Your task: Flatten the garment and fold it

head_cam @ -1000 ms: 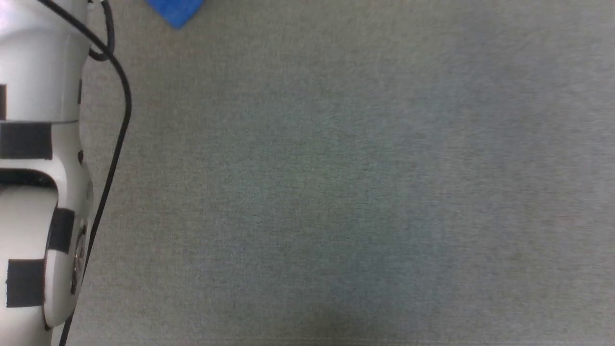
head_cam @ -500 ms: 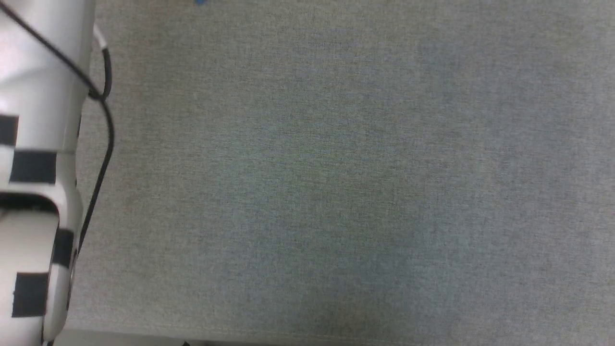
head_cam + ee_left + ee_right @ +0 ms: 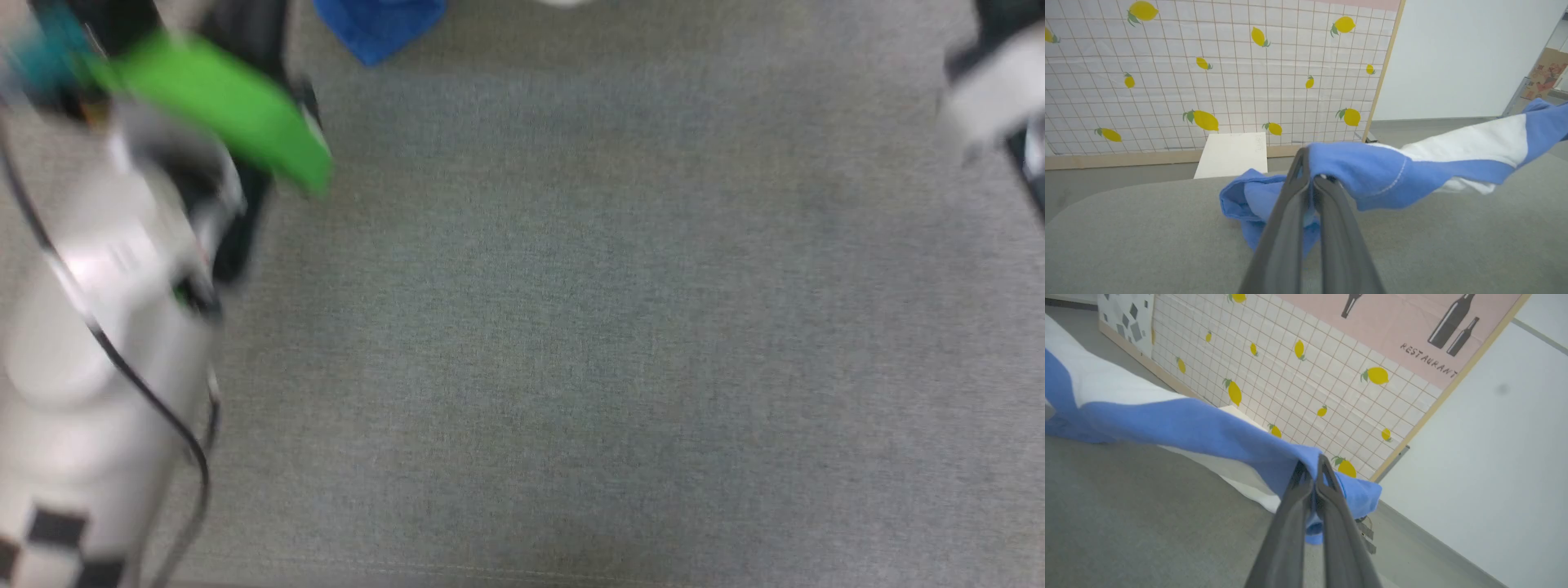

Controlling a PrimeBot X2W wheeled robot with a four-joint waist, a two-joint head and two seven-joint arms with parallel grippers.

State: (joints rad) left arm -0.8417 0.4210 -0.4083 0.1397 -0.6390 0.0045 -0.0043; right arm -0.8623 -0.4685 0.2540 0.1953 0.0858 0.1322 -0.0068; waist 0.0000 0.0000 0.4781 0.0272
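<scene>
The garment (image 3: 1470, 143) is a white T-shirt with blue sleeves, stretched in the air between my two grippers above the grey table (image 3: 1147, 237). My left gripper (image 3: 1308, 163) is shut on blue fabric at one end. A loose blue sleeve (image 3: 1249, 200) droops from there onto the table. My right gripper (image 3: 1312, 465) is shut on the blue fabric at the other end, and the garment (image 3: 1167, 424) runs away from it to that view's left. In the blurred head view a blue corner of the garment (image 3: 380, 28) shows at the top edge.
The grey table (image 3: 571, 327) spreads wide across the head view, with my pale left forearm (image 3: 106, 327) at the left and my right wrist (image 3: 992, 90) at the top right. Behind the table stand a lemon-patterned tiled panel (image 3: 1208, 61) and a white board (image 3: 1233, 155).
The head camera has moved and the picture is now blurred. The blue corner of the garment is back at the top edge, and both wrists have come into the head view.
</scene>
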